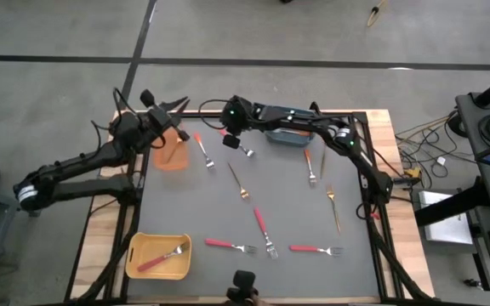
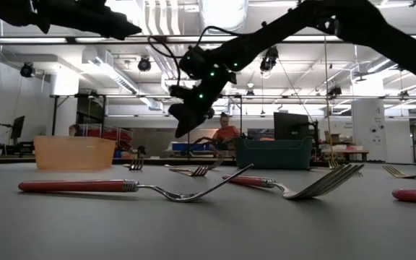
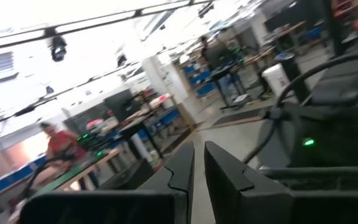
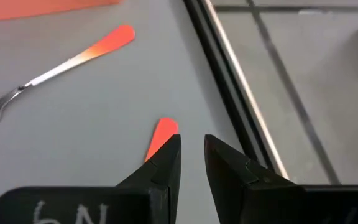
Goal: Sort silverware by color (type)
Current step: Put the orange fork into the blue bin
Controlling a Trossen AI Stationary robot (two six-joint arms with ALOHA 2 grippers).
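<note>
A grey table point(image 1: 185, 212) carries scattered silverware between two dark arms. The left arm reaches in from the left, its left gripper point(image 1: 177, 105) raised over the orange bin point(image 1: 171, 153) at the far left, fingers point(image 3: 182, 171) pressed nearly together on nothing. The right arm stretches across the far edge past the blue-grey bin point(image 1: 289, 136); the right gripper point(image 4: 191, 155) hangs above an orange-handled fork point(image 4: 160, 138) near the table's far edge, its fingers slightly parted and holding nothing. The yellow bin point(image 1: 156, 257) at the near left holds one red-handled fork point(image 1: 162, 255). Other red-handled forks point(image 1: 230, 246) lie along the near side, an orange-handled fork point(image 1: 203, 150) beside the orange bin, and thin gold forks point(image 1: 333, 206) at right. A person point(image 2: 226, 133) sits in the room behind.
</note>
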